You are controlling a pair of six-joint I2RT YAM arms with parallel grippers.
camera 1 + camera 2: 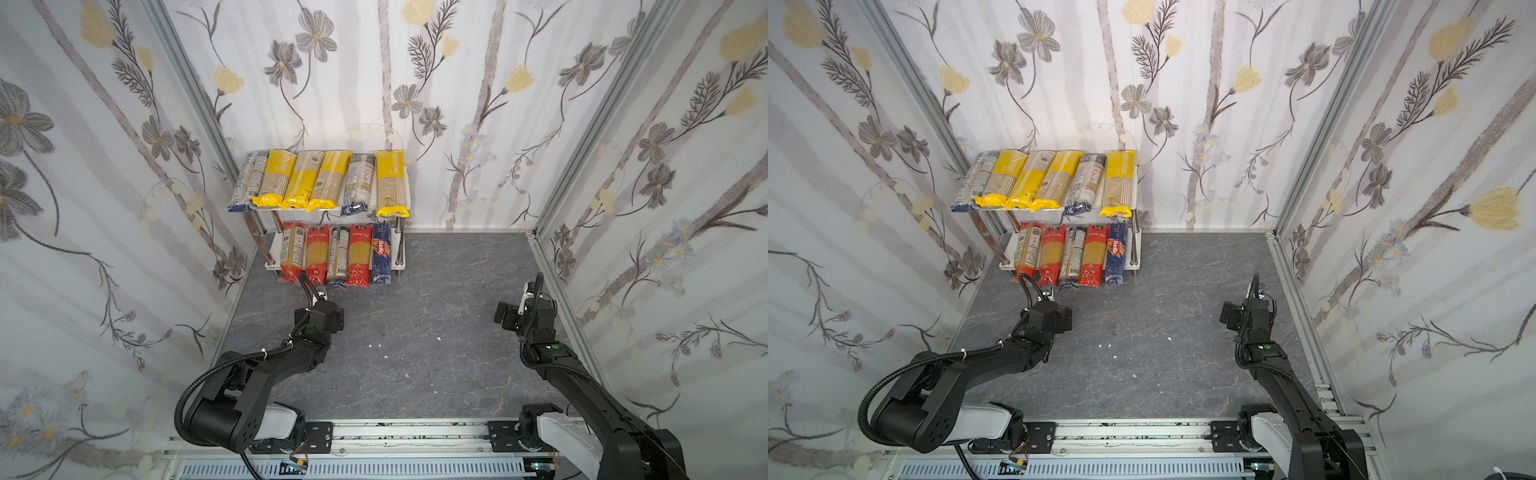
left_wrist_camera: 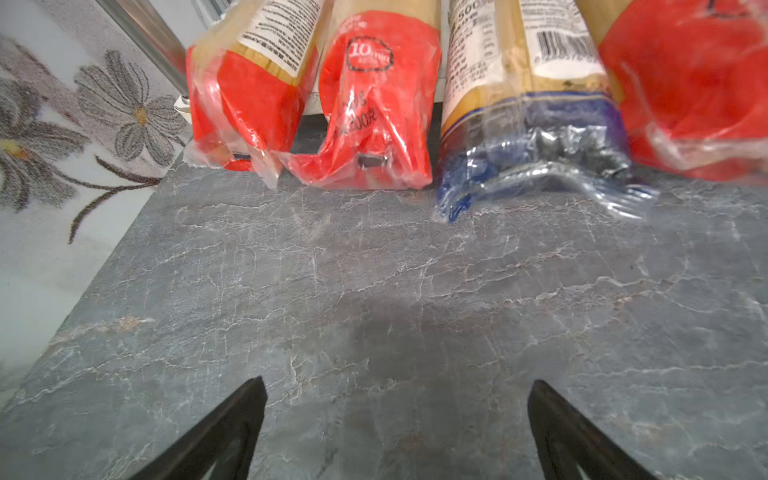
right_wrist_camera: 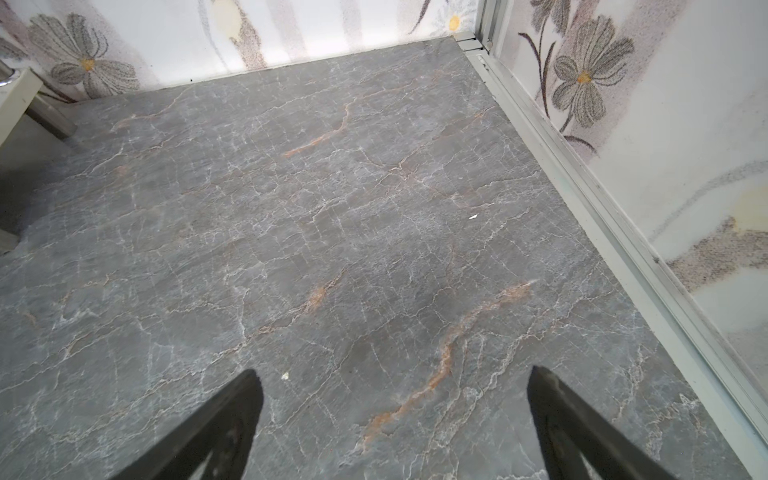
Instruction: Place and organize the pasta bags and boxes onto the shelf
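Observation:
The shelf (image 1: 407,189) (image 1: 1136,183) stands at the back left against the wall. Its upper board carries several pasta packs with yellow or dark-blue ends (image 1: 303,178) (image 1: 1034,178). The lower board holds several red-ended and blue-ended packs (image 1: 358,255) plus the dark blue Barilla pack (image 1: 381,257) (image 1: 1116,257). My left gripper (image 1: 322,294) (image 2: 397,380) is open and empty, just in front of the lower row. In its wrist view a red end (image 2: 378,104) and a blue end (image 2: 536,137) lie ahead. My right gripper (image 1: 530,290) (image 3: 395,374) is open over bare table at the right.
Floral fabric walls on aluminium frames (image 1: 552,266) (image 3: 582,178) enclose the grey marbled table (image 1: 436,291). A few white crumbs (image 1: 384,356) lie mid-table. The arms' base rail (image 1: 415,432) runs along the front edge. A shelf corner (image 3: 16,95) shows in the right wrist view.

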